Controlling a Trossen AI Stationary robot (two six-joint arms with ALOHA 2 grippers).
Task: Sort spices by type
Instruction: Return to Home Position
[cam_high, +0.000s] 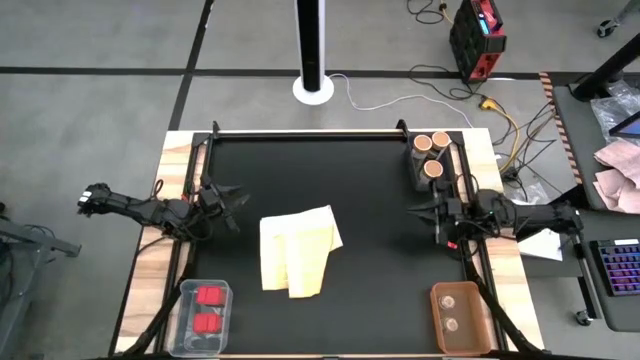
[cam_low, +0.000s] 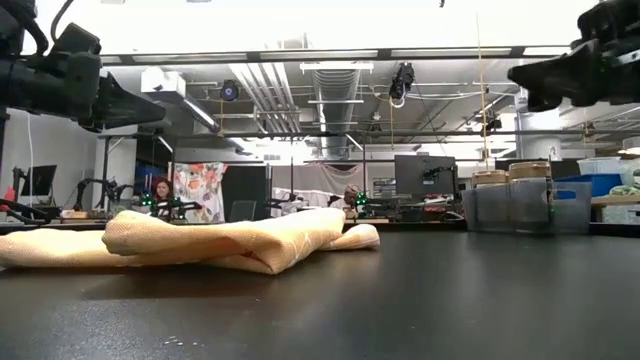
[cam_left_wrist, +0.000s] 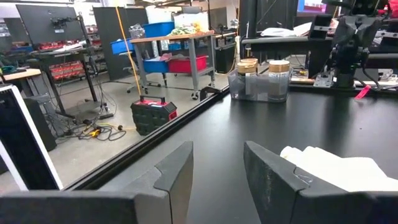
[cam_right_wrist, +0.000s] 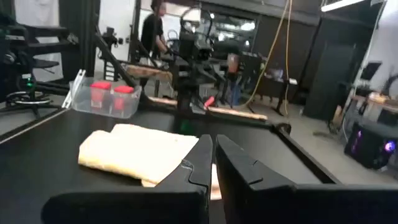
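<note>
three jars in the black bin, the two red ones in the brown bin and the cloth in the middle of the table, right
No. The two red ones sit in the clear bin, not the brown bin, which holds two pale round ones; the high view shows it. The three jars are in the black bin and the cloth lies in the middle of the table.

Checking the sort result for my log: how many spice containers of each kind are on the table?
Tan-topped jars: 3
Red containers: 2
Pale round containers: 2
Total: 7
</note>
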